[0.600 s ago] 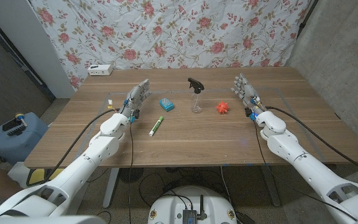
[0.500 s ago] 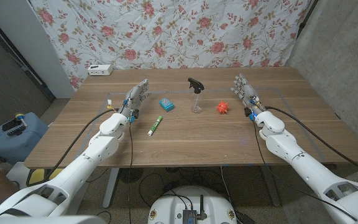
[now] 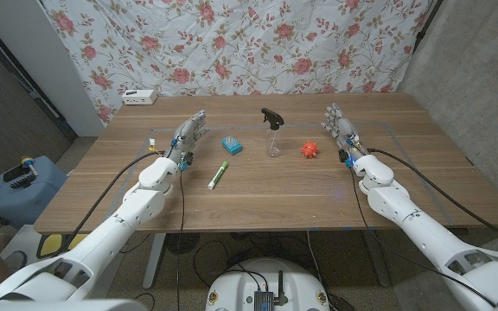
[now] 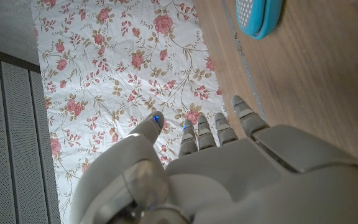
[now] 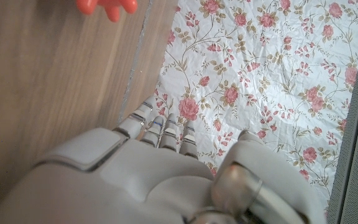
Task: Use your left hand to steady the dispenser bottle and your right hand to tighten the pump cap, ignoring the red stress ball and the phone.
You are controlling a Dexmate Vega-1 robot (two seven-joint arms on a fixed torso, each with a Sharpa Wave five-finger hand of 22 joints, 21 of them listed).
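Head view: nothing on the wooden table (image 3: 258,194) has moved since the earlier frames. The clear spray bottle (image 3: 273,138) with black trigger cap (image 3: 271,116) stands upright mid-table, untouched, between the blue sponge (image 3: 231,144) and the red spiky ball (image 3: 309,149). Left hand (image 3: 188,134) and right hand (image 3: 341,128) stay put, fingers straight, empty. Green marker (image 3: 217,175) lies near the left hand. Left wrist view: fingers (image 4: 219,127) extended, sponge ahead. Right wrist view: fingers (image 5: 160,129) extended, ball ahead.

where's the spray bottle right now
In the head view the spray bottle stands upright near the table's middle, toward the far side, with the red stress ball on its right and the blue object on its left.
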